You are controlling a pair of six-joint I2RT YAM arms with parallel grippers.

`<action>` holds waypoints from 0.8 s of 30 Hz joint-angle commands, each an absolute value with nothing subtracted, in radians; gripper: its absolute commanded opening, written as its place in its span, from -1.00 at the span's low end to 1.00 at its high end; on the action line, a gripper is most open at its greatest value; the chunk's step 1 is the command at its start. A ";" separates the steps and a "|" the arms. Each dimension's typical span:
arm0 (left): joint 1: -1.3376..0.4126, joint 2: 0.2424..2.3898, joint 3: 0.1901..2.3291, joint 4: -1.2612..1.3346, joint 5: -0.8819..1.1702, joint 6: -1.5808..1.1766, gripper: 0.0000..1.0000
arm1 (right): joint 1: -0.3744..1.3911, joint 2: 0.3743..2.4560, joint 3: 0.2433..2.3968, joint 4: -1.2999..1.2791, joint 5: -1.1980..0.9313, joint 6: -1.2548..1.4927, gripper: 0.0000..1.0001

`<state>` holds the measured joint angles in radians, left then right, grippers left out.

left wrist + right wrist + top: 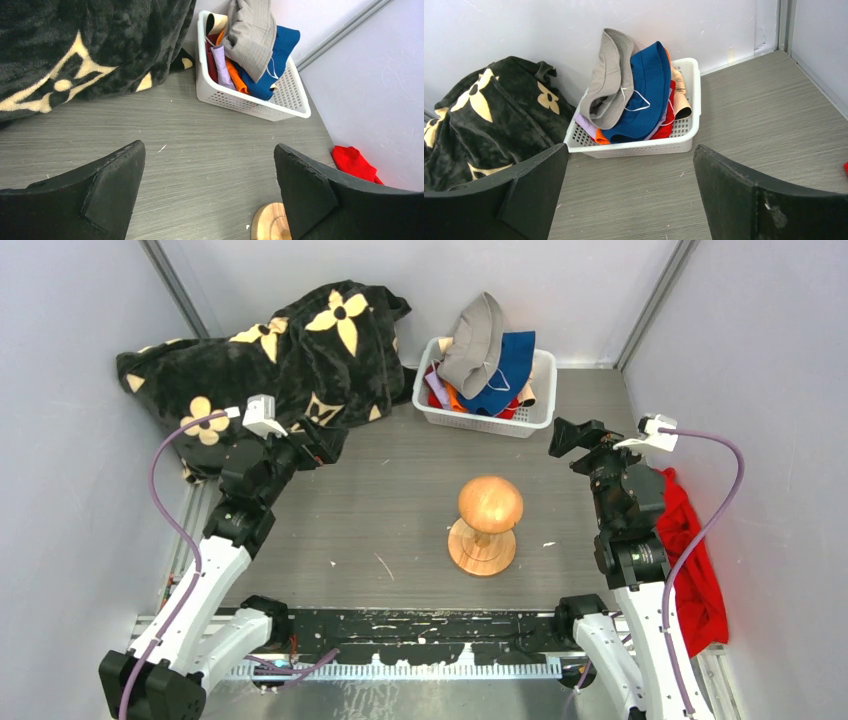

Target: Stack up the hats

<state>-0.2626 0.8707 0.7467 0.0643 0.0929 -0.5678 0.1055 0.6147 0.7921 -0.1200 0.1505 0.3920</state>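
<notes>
Both claws hang released and empty: the left claw (209, 150) over bare worktop (400, 500) near the black blanket (290, 350), the right claw (631, 149) facing the white basket (500, 425). All the hats sit heaped in that basket at the far wall. The grey hat (478, 345) is on top, draped over the blue hat (508, 370), with the orange hat (235, 75) and lilac hat (220, 62) wedged beneath; what lies lower I cannot make out well. The wooden stand (488, 525) in mid-worktop is bare.

Risks, as I judge them:
- A pinch into the heap may catch 2 hats at once.
- The blue hat's white cord (636, 102) could drag a neighbour.
- The light basket may slide with the pull.
- A low swing could topple the stand.
</notes>
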 commanded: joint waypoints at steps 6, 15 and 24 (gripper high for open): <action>-0.268 0.820 0.773 0.063 0.048 -0.545 0.99 | 0.110 0.608 0.806 -0.067 0.132 0.397 1.00; -0.268 0.808 0.741 0.129 0.114 -0.549 0.99 | 0.110 0.620 0.839 -0.121 0.120 0.382 1.00; -0.268 0.819 0.755 0.094 0.105 -0.542 0.99 | 0.111 0.625 0.870 -0.217 0.023 0.399 1.00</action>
